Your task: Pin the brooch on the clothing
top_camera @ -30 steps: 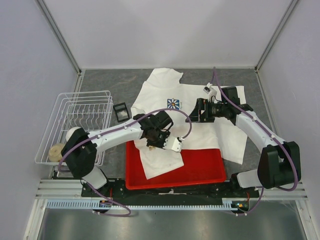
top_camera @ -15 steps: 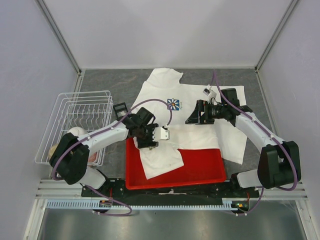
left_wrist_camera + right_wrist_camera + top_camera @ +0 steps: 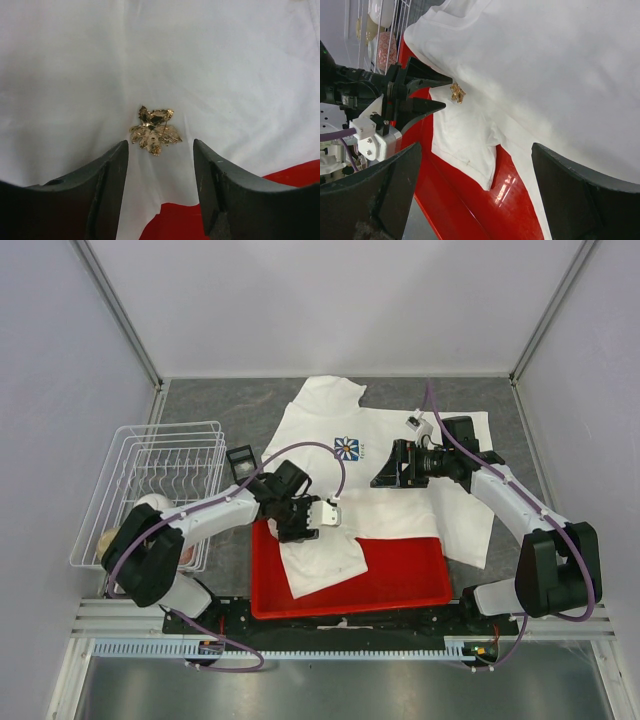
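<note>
Now, gold brooch (image 3: 154, 131) sitting on white T-shirt (image 3: 225, 60), left jaws parted just beside it, not touching, right jaws wide open, empty.

From overhead I can't pick out the brooch (image 3: 154, 131), too small beside my left claw (image 3: 160, 144), and up close I can't tell whether its pin pierces the T-shirt (image 3: 225, 60).

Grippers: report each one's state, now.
Left gripper: open, brooch just ahead of its jaws, not held.
Right gripper: open, empty.
</note>
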`<state>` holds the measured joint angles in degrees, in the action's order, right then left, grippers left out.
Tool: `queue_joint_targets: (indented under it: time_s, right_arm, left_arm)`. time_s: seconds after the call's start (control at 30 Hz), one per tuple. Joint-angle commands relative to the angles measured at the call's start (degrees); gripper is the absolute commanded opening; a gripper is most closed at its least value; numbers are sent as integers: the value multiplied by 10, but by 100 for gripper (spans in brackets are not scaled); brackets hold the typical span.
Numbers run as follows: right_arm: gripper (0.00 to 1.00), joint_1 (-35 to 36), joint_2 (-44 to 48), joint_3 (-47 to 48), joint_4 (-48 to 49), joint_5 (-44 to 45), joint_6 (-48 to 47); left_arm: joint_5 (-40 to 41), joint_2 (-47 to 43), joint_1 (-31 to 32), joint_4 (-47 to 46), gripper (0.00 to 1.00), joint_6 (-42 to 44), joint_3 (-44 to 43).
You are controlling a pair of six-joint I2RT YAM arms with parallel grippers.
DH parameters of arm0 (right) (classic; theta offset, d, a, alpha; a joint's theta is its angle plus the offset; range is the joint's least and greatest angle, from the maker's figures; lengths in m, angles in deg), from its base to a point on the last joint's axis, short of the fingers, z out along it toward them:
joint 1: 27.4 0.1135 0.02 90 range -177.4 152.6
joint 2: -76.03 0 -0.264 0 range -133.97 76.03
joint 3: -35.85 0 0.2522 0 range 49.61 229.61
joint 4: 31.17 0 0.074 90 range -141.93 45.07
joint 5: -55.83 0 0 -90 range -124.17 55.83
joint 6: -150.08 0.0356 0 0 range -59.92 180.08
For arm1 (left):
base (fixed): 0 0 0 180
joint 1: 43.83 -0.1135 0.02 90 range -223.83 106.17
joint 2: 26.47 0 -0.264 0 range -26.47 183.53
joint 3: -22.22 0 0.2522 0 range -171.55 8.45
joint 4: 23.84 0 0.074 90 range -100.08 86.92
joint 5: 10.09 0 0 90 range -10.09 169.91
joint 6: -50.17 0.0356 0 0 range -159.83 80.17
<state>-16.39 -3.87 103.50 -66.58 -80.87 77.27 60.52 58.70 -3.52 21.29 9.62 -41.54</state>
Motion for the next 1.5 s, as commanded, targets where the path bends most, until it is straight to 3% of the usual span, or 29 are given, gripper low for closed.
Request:
queue_joint_targets:
  time_s: [0.0,0.4,0.5,0.53,0.57,0.7,1.0,1.47]
  right_arm:
    - [98,-2,-2,0,14,-11,-1]
    - [98,-3,-2,2,14,-10,0]
    - [98,-3,-1,2,14,-11,0]
    - [98,-2,-2,2,14,-11,0]
    - [98,-2,-2,2,14,-11,1]
    - [98,-3,-1,2,13,-13,1]
    - [98,-2,6,1,14,-14,1]
    - [98,-2,4,1,13,-18,1]
  left_arm:
    - [-13,14,3,-26,61,6,16]
    - [9,67,3,-44,63,5,21]
    - [7,63,3,-40,52,7,21]
    - [7,62,3,-40,41,6,20]
    - [9,56,3,-38,37,6,19]
    - [10,36,3,-28,30,5,6]
    - [16,-14,3,25,29,19,-19]
    - [-54,-54,3,65,25,7,-48]
